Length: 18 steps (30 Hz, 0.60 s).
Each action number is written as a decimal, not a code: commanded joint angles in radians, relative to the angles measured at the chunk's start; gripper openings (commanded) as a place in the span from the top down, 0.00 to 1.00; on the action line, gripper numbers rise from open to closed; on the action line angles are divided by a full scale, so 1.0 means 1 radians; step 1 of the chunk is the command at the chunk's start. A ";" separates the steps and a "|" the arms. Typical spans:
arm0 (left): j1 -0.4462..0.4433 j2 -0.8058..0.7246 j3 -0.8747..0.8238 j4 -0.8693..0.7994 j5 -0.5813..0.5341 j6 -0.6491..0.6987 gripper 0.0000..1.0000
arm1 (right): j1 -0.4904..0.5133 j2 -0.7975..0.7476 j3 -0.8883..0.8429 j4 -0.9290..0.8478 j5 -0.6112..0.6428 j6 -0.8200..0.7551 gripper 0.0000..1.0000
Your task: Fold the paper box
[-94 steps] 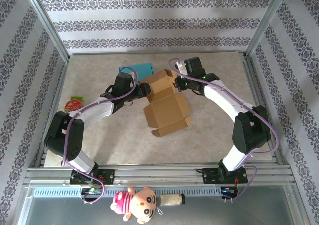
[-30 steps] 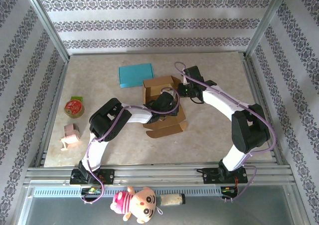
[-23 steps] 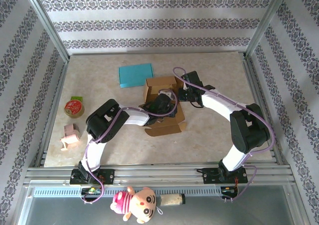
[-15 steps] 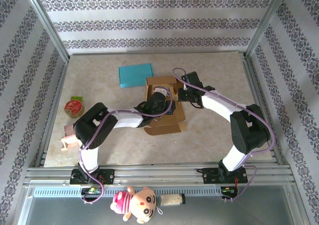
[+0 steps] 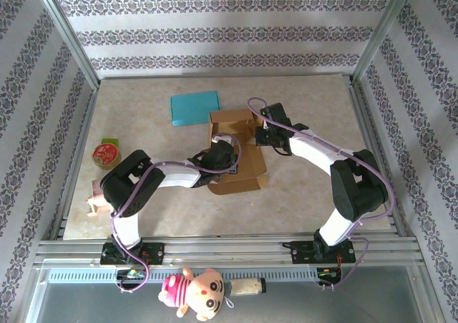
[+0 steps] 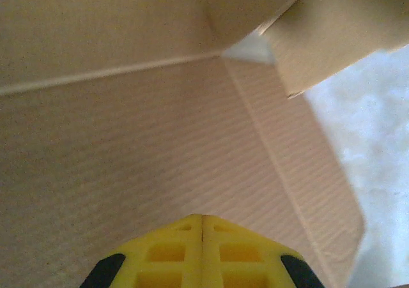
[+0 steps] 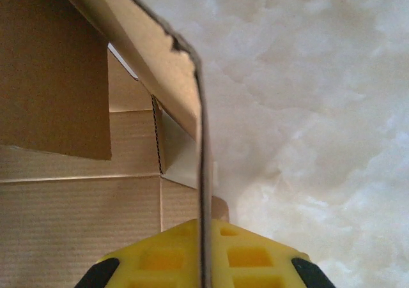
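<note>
**What the views cut off or cover**

From above, the left end effector (image 5: 223, 153) sits inside the paper box (image 5: 240, 183). Its fingertips are hidden beneath its own wrist, and the arm covers much of the box floor. The right end effector (image 5: 259, 134) meets the box's right wall, its fingertips likewise buried under the wrist. A pink toy (image 5: 93, 203) at the left edge of the desk (image 5: 300, 187) is partly hidden behind the left arm's elbow. The label on the red-lidded tin (image 5: 106, 153) is too small to read. In both wrist views the yellow fingers (image 6: 166, 253) are cut off by the bottom edge, and the cardboard runs past the picture's edges.
</note>
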<state>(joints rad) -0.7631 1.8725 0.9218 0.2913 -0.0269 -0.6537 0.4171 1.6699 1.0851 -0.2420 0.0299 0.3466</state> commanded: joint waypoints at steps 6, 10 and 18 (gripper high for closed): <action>0.011 0.119 0.030 0.082 0.062 0.011 1.00 | 0.020 -0.038 -0.001 -0.001 -0.057 0.126 0.90; 0.011 0.123 0.025 0.096 0.062 0.012 1.00 | 0.026 -0.055 -0.043 0.116 -0.165 0.256 0.90; 0.011 0.108 0.030 0.098 0.066 0.022 1.00 | 0.046 0.021 -0.085 0.308 -0.192 0.349 0.71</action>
<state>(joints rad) -0.7597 1.9594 0.9478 0.4042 0.0204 -0.6537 0.4503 1.6569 1.0187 -0.0559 -0.1127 0.6453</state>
